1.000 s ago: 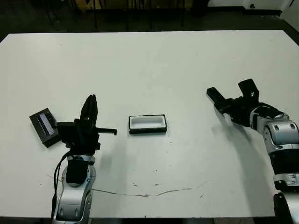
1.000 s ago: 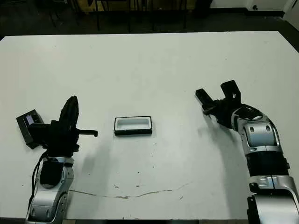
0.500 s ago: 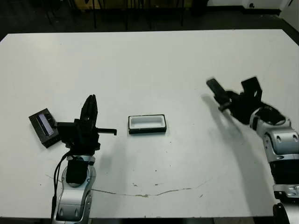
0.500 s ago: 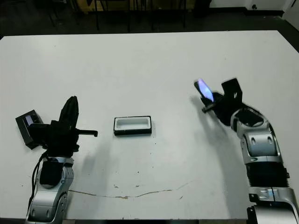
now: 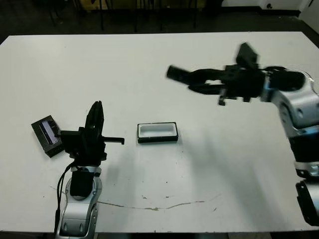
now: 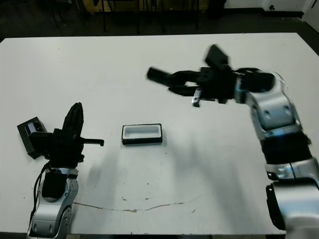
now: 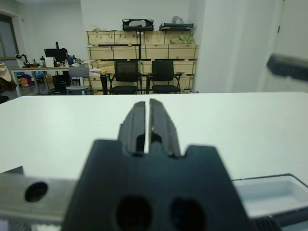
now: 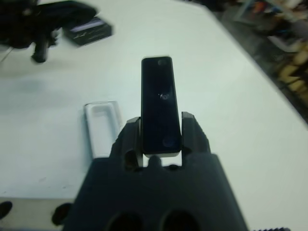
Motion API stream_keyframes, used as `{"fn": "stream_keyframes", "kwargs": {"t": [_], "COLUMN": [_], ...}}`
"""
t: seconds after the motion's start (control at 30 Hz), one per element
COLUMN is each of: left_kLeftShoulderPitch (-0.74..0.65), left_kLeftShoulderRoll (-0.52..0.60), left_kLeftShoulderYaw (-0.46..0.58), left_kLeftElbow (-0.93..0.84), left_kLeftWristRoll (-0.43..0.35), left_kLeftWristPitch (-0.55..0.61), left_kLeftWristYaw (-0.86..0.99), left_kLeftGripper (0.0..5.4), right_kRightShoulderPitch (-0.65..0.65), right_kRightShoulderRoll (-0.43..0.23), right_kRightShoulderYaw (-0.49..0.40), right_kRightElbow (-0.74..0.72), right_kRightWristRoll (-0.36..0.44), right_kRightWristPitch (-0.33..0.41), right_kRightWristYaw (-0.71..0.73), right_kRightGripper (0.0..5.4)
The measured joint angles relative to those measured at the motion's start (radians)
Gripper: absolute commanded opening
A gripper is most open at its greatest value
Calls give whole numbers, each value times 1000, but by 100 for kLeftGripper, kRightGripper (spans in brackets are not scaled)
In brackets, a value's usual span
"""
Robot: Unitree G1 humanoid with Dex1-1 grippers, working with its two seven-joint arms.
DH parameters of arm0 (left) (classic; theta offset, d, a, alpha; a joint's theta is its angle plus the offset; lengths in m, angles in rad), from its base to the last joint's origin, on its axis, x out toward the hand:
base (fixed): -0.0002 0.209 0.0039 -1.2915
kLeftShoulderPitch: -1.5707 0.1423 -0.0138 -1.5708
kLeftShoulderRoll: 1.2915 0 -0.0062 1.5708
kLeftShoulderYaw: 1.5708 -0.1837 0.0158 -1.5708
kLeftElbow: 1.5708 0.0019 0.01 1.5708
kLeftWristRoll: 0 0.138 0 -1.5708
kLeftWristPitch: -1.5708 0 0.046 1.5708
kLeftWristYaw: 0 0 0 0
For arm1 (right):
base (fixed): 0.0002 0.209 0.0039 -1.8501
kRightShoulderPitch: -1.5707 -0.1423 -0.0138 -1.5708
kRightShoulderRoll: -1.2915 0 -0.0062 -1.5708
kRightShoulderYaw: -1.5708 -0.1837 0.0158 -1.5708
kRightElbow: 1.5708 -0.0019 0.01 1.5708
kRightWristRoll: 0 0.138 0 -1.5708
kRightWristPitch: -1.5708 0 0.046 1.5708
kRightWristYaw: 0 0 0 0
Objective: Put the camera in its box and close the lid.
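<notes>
- The right pincer (image 8: 161, 132) is clenched on the camera (image 8: 160, 110). The two fingers squeeze one end of it, so most of the black bar sticks out in front. I think it is held this way so the free end can go down into the box first.
- In the head view, the right pincer is up in the air at the upper middle of the frame. The camera (image 5: 178, 75) looks blurry there, and it points toward the left of the picture.
- The box (image 5: 157, 132) sits open on the white worktop (image 5: 149, 64), near the middle of the frame, below and a bit left of the camera. Its white inside is empty. Nothing stands between the camera and the box.
- The left pincer (image 7: 148, 126) is pressed together and holds nothing. It rests at the lower left of the frame, just beside the box, with its fingers pointing forward.
- The lid (image 5: 47, 136) lies at the far left of the frame, on the other side of the left arm from the box. It looks a little tilted. It is the left arm's nearest thing, so I think that arm will close the box.
</notes>
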Motion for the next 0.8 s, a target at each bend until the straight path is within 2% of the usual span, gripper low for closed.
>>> {"fn": "stream_keyframes", "kwargs": {"t": [0.17,0.37,0.57,0.8], "left_kLeftShoulderPitch": [1,3,6,13], "left_kLeftShoulderRoll": [1,1,1,0], "left_kLeftShoulderYaw": [20,39,40,38], "left_kLeftElbow": [0,2,3,5], "left_kLeftWristRoll": [-4,-14,-17,-14], "left_kLeftWristPitch": [-5,-21,-23,-24], "left_kLeftWristYaw": [0,0,0,0], "left_kLeftGripper": [0,0,0,0], "right_kRightShoulderPitch": [-49,-92,-112,-103], "right_kRightShoulderRoll": [18,41,69,82], "right_kRightShoulderYaw": [138,227,256,256], "right_kRightElbow": [0,0,55,90], "right_kRightWristRoll": [-88,-158,-187,-208], "right_kRightWristPitch": [43,90,96,62], "right_kRightWristYaw": [70,111,140,136], "right_kRightGripper": [64,64,64,64]}}
